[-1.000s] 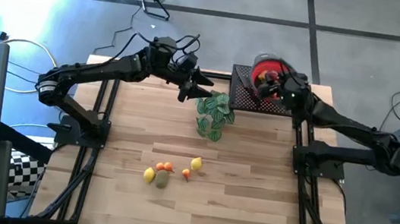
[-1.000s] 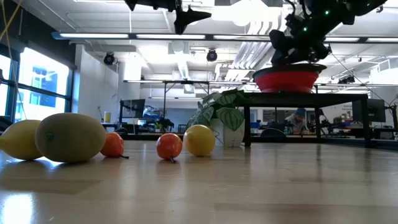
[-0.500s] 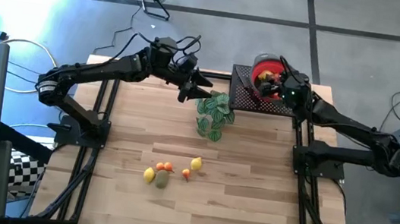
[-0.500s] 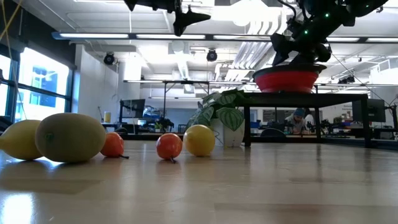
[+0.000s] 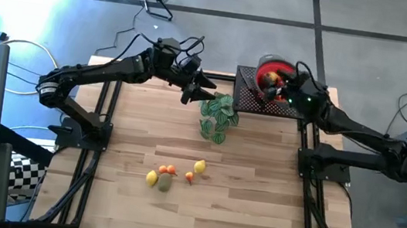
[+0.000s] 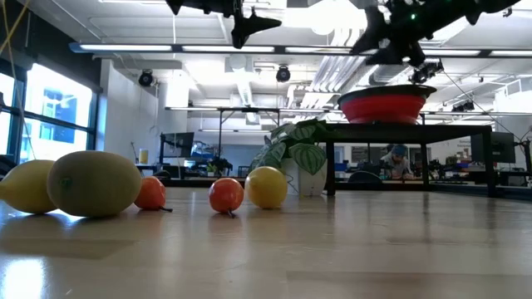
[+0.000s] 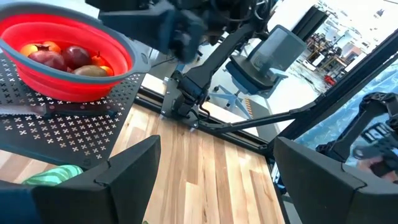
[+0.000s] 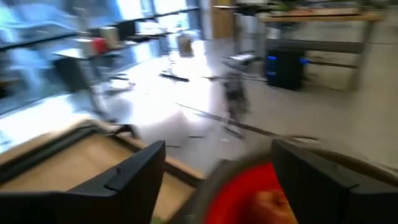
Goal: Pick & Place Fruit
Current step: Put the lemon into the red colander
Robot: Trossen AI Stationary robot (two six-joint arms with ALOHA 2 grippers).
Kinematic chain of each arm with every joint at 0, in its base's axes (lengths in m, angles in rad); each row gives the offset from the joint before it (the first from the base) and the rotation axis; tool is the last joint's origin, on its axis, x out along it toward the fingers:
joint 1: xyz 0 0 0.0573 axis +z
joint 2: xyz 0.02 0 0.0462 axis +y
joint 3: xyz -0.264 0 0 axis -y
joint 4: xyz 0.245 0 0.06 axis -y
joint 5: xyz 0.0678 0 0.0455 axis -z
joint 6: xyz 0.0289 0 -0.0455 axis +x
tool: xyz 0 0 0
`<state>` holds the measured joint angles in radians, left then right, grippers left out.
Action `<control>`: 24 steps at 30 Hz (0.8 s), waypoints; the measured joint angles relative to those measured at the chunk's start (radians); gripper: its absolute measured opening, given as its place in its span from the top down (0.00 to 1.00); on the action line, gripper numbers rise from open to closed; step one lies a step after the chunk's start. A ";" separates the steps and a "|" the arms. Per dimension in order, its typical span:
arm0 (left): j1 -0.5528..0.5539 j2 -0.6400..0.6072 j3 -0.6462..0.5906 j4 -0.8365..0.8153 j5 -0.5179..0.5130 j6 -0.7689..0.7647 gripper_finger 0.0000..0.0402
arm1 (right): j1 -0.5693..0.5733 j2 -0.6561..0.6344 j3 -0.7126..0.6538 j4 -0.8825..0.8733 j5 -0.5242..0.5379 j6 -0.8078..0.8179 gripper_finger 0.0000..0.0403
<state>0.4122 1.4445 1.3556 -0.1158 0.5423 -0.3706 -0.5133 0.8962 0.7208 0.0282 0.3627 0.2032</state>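
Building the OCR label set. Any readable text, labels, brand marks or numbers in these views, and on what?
None readable in any view.
Red bowl, fruit on the table, plant sprig and perforated black stand: no lettering shows.
Left gripper and right gripper: no visible markings.
Monitor screens in the room behind, low view: lit, but too small to read.
Right wrist view: blurred, nothing legible.

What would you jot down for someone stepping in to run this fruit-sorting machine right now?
Left tool: open, empty, above the leafy plant.
Right tool: open, empty, over the red bowl on the black stand.
Done: several fruits already in the bowl.
Left: six fruits on the table, two lemons, three small orange-red pieces, one brown-green piece.
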 joint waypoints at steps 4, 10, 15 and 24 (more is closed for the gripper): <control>0.000 0.000 0.000 -0.006 0.000 0.000 0.23 | 0.036 -0.025 0.000 0.014 -0.060 -0.027 0.43; 0.000 0.000 0.000 -0.009 0.000 0.038 0.23 | 0.072 -0.025 0.000 0.009 -0.157 -0.077 0.62; 0.000 0.000 0.000 -0.009 -0.017 0.076 0.23 | 0.077 -0.025 0.000 0.007 -0.271 -0.077 0.75; -0.044 -0.006 0.000 -0.009 -0.242 0.158 0.31 | 0.077 -0.025 0.000 0.006 -0.342 -0.077 0.83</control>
<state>0.3683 1.4388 1.3556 -0.1250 0.3003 -0.2125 -0.4362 0.8715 0.7204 0.0345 0.0208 0.1261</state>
